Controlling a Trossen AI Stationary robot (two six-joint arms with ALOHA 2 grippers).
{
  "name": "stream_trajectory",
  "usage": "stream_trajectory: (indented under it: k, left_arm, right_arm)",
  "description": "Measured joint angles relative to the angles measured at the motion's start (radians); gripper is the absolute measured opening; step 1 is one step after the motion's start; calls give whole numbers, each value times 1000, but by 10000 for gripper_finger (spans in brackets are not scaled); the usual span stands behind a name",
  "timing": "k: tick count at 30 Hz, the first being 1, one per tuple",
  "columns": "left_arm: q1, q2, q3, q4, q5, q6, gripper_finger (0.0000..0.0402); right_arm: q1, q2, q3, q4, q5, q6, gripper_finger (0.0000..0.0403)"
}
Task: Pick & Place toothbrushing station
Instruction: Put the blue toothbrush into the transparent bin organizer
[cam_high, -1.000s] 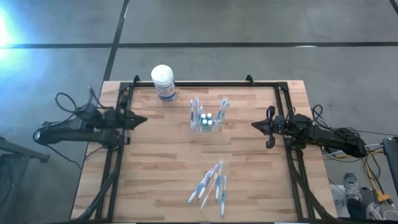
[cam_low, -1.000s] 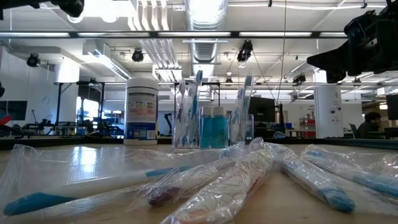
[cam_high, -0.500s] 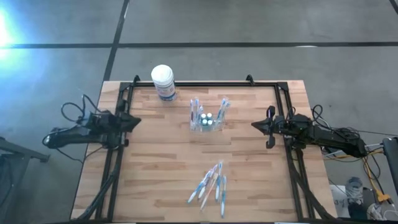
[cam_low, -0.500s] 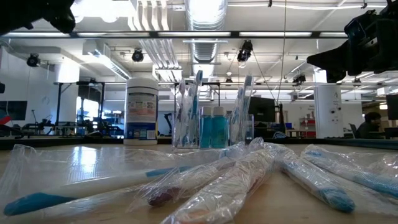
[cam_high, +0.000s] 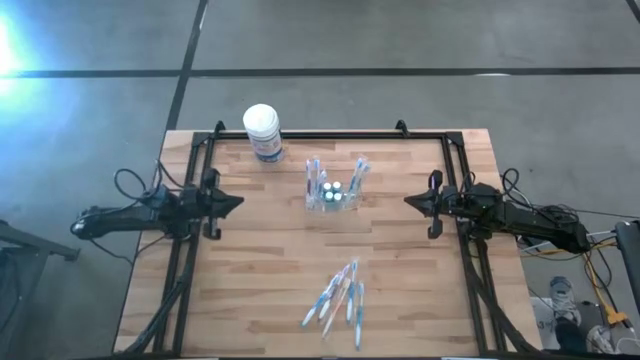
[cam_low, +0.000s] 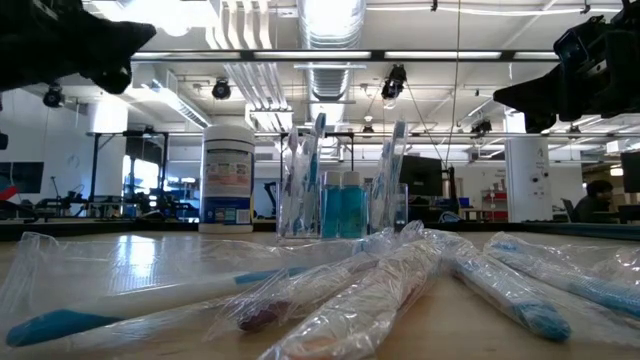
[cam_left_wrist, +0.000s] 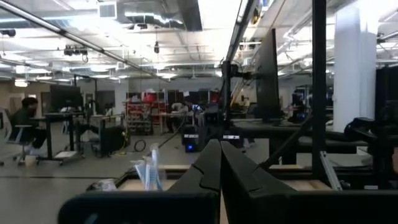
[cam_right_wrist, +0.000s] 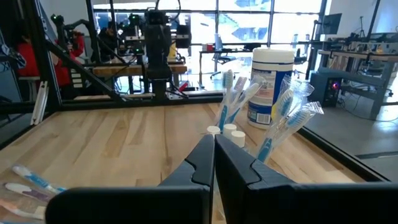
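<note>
while both arms hang back at the table's sides, i see from above the toothbrushing station (cam_high: 331, 195) standing on the wooden table (cam_high: 250, 270) a little toward the far edge from its middle, a clear holder with wrapped brushes sticking up at each end and four small capped bottles between them. the left gripper (cam_high: 236, 201) sits just inside the left edge and the right gripper (cam_high: 408, 201) just inside the right edge, both level with the station and well apart from it; each has its fingers pressed together on nothing, which my wrist views confirm, the dark fingers (cam_left_wrist: 214, 165) meeting in a thin seam on the left and the fingers (cam_right_wrist: 208, 158) doing the same on the right. the low view gives me what the overhead cannot: the bottles in the station hold blue liquid, and the white tub (cam_low: 228, 175) with a blue label stands upright off to one side of the holder, apart from it. the overhead places that tub at the far left corner, right by the frame rail. a loose heap of wrapped toothbrushes (cam_high: 338, 297) lies near the front edge, clear of the station. bare wood runs between each gripper and the holder, and between holder and heap. the right wrist view looks across to the station with the tub behind it.
</note>
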Motion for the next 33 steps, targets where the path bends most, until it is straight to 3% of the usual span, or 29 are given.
stream_trajectory:
  k: [18, 26, 33]
  left_arm:
    - [2, 0, -23, -161, -40, -22, 1]
    - [2, 3, -9, -181, -24, 1, 6]
    - [2, 2, -6, -185, -24, -27, 7]
  right_arm:
    - [0, -1, 0, 0, -3, 27, 8]
    - [0, -2, 0, 11, -7, 141, 8]
    - [0, -2, 0, 14, -71, 158, 8]
